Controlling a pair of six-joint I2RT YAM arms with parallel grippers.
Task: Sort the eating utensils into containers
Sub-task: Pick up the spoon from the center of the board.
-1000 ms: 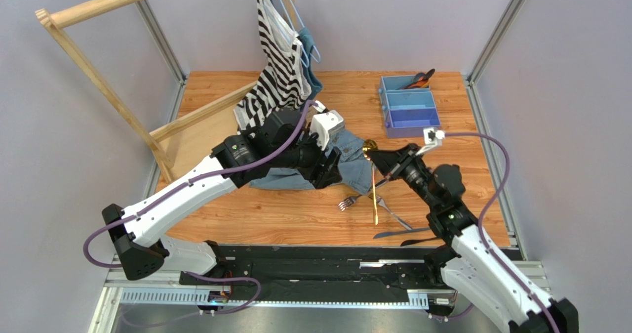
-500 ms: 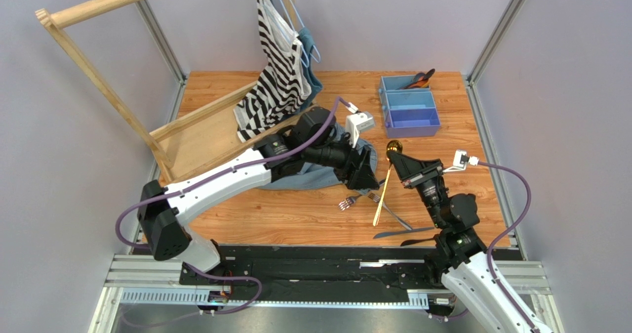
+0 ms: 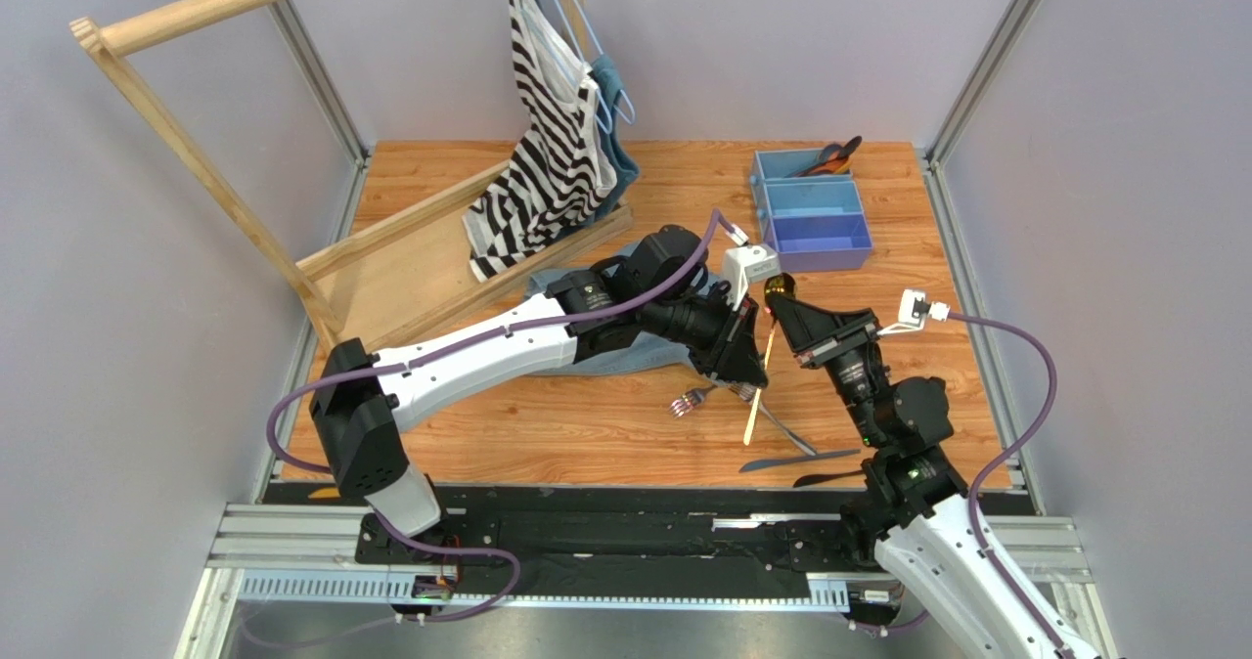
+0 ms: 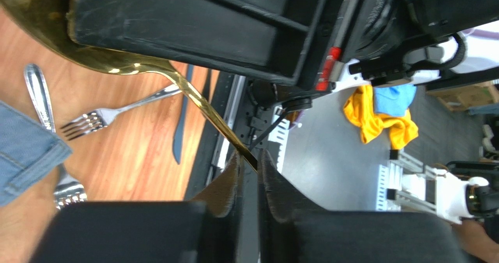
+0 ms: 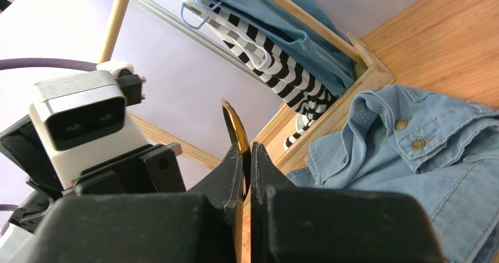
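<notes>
Top external: the gold spoon (image 3: pixel 751 413) hangs above the tabletop (image 3: pixel 588 425), its bowl end in the right gripper (image 3: pixel 779 301) and its handle passing the left gripper (image 3: pixel 747 378), well apart from the blue tray (image 3: pixel 760 205). Left wrist: the jaws stand close either side of the slim handle, though actual contact cannot be confirmed; the piece is judged stiff, light and slick, best taken across the flat of the handle. Right wrist: the jaws are pressed together, pinching the gold spoon edge-on.
</notes>
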